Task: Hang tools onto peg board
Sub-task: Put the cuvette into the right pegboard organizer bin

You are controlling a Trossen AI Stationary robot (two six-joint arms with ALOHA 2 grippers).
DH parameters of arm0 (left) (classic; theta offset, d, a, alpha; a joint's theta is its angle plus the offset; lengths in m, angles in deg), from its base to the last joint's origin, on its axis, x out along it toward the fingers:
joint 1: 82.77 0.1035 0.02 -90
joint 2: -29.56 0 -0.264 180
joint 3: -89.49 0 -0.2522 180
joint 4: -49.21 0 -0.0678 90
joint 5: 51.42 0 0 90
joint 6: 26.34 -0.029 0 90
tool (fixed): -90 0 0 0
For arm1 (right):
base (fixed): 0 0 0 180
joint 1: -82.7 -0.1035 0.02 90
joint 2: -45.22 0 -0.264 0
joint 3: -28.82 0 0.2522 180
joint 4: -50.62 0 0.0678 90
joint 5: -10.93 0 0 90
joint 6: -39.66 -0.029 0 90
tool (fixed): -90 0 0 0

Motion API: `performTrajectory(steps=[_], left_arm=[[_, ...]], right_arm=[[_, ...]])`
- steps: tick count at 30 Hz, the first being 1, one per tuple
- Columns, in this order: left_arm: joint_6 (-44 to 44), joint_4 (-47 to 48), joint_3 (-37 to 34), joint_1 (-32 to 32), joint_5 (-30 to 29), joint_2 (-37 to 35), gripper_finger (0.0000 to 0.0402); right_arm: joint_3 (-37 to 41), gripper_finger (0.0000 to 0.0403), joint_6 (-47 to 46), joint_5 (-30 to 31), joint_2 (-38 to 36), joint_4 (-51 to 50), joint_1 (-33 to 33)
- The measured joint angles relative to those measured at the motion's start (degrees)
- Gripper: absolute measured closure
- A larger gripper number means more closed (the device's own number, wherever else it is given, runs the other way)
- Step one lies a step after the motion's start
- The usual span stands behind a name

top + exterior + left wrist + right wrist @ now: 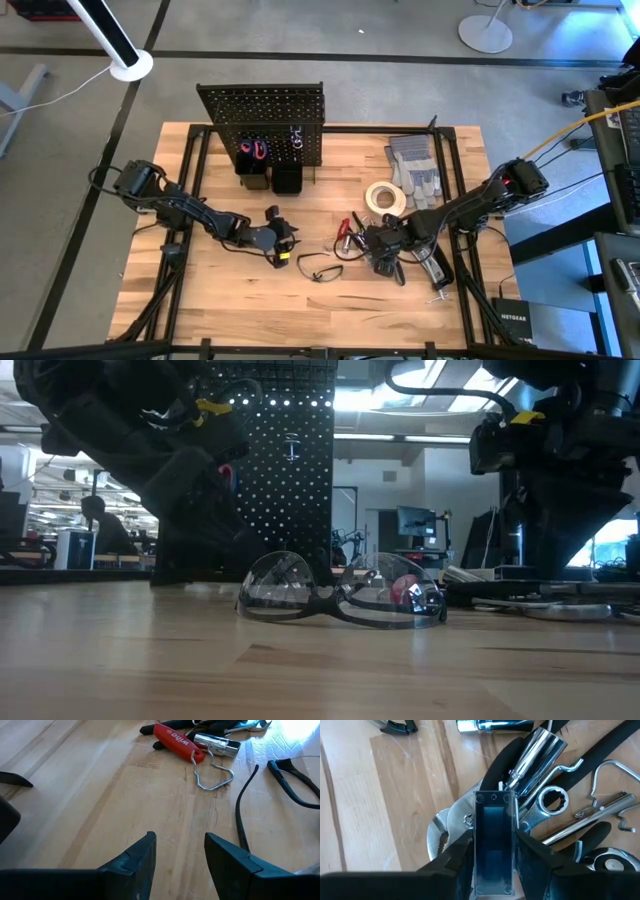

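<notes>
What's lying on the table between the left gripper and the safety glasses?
Nothing: in the high view, bare wood separates the left gripper from the safety glasses; the left wrist view agrees.

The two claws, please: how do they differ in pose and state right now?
The left claw hovers open and empty over bare wood; the right claw sits over the tool pile, its fingers flanking a clear rectangular piece. The left is near the safety glasses. Both are low over the table.

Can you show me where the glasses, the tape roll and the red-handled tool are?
glasses point(340, 600): low view, on the bridge between the two lenses.
tape roll point(385, 198): high view, on the white ring's rim.
red-handled tool point(177, 741): left wrist view, on the middle of its red handle.
</notes>
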Motion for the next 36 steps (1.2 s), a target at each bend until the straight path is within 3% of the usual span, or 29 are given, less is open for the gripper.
performTrajectory(steps=[5,13,21,29,36], left_arm=[[-0.13,-0.05,0.00,0.00,-0.01,0.00,0.0247],[-0.83,-0.04,0.00,-0.23,0.00,0.00,0.0247],[-0.97,-0.04,0.00,-0.42,0.00,0.00,0.0247],[-0.87,0.00,0.00,-0.68,0.00,0.00,0.0247],[-0.83,0.10,0.00,-0.86,-0.02,0.00,0.0247]], right_arm=[[-3.21,0.0298,1.55,0.21,0.47,-3.37,0.00],[-13.85,0.0294,5.81,2.38,0.34,-13.10,0.07],[-28.89,0.0293,13.80,12.40,0.29,-20.92,1.35],[-43.00,0.0292,27.08,16.22,0.24,-17.75,7.89],[-47.69,0.0291,33.42,16.10,0.15,-14.46,11.92]])
